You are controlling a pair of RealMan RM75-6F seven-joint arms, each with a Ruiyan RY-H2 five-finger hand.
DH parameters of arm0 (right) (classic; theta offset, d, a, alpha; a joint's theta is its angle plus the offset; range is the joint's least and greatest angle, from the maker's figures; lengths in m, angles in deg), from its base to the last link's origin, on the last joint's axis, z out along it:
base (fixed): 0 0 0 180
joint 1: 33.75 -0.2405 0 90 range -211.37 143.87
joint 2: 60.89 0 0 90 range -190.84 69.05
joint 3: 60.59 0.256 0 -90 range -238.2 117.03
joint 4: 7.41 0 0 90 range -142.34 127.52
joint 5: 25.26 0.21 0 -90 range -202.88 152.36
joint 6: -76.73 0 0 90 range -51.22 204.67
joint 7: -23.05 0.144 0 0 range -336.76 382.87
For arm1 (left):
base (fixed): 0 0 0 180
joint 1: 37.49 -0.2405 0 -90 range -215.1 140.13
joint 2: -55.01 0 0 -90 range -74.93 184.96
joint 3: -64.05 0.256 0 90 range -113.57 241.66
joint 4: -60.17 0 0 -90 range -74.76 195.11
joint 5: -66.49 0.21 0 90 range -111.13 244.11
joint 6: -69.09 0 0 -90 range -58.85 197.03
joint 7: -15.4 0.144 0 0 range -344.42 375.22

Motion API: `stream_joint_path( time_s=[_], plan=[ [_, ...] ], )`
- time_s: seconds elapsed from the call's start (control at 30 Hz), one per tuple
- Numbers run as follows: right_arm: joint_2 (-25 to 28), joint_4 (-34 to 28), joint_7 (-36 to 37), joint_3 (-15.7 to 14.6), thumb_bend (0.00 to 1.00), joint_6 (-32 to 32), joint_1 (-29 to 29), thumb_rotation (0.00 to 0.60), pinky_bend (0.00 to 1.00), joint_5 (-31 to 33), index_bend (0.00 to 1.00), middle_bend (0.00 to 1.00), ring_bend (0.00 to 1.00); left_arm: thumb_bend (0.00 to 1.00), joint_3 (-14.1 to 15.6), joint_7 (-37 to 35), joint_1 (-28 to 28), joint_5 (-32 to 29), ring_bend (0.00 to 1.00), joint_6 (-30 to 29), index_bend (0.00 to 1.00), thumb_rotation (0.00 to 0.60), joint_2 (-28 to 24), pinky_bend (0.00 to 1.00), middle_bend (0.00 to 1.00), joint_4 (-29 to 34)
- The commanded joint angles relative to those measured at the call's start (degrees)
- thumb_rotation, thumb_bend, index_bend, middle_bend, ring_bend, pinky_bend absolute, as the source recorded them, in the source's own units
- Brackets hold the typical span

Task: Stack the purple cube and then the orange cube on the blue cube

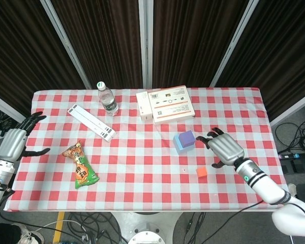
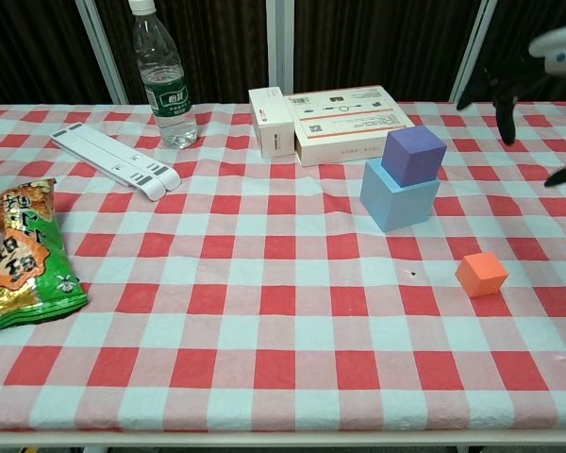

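The purple cube [image 1: 186,138] [image 2: 414,154] sits on top of the blue cube [image 1: 178,145] [image 2: 397,196], a little right of the table's middle. The small orange cube [image 1: 202,172] [image 2: 481,274] lies on the cloth nearer the front, to the right of the stack. My right hand [image 1: 224,148] [image 2: 528,90] hovers open to the right of the stack, above the orange cube's far side, holding nothing. My left hand [image 1: 14,142] hangs open off the table's left edge, seen only in the head view.
A water bottle [image 2: 163,80], a white folded stand [image 2: 114,161], a white carton [image 2: 343,121] with a smaller box [image 2: 272,122] stand at the back. A green snack bag [image 2: 24,255] lies front left on the checked tablecloth [image 2: 264,311].
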Motion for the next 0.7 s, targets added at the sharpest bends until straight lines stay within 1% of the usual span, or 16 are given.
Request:
stream_joint_path(
  time_s=[0.03,0.2,0.27,0.33,0.53,0.7],
  plan=[
    [-3.5,1.3,-0.5,-2.0,0.01,1.9,2.9,0.6,0.11,0.4,0.16,0.41,0.18,0.0,0.1,-0.1,-0.1,0.1,0.16,-0.2,0.21,0.6,0.0,0.29,0.19,-0.1],
    [-9.5,6.0,-3.9,-2.4,0.05,5.7,5.4,0.6,0.12,-0.6,0.18,0.41,0.18,0.0,0.5,-0.6,-0.5,0.4,0.16,-0.6,0.21,0.6,0.2,0.29,0.19,-0.6],
    [-11.6,7.7,-5.8,-2.6,0.09,5.7,5.7,0.6,0.13,-0.2,0.2,0.41,0.18,0.0,0.6,-0.9,-0.7,0.6,0.16,-0.9,0.21,0.6,0.3,0.29,0.19,-0.8],
    [-13.1,8.8,-6.8,-2.7,0.09,4.9,5.7,0.6,0.14,0.7,0.2,0.41,0.18,0.0,0.8,-1.2,-0.9,0.8,0.16,-1.2,0.21,0.6,0.3,0.29,0.19,-1.1],
    [-16.0,11.5,-8.1,-3.0,0.09,2.3,5.6,0.6,0.14,2.4,0.2,0.41,0.18,0.0,1.0,-2.2,-1.3,1.1,0.16,-1.8,0.21,0.6,0.4,0.29,0.19,-2.3],
    [-17.2,12.7,-8.2,-2.5,0.1,2.3,5.5,0.6,0.14,1.5,0.2,0.41,0.18,0.0,1.0,-2.7,-1.4,1.1,0.16,-2.0,0.21,0.6,0.8,0.29,0.19,-3.2]
  ],
)
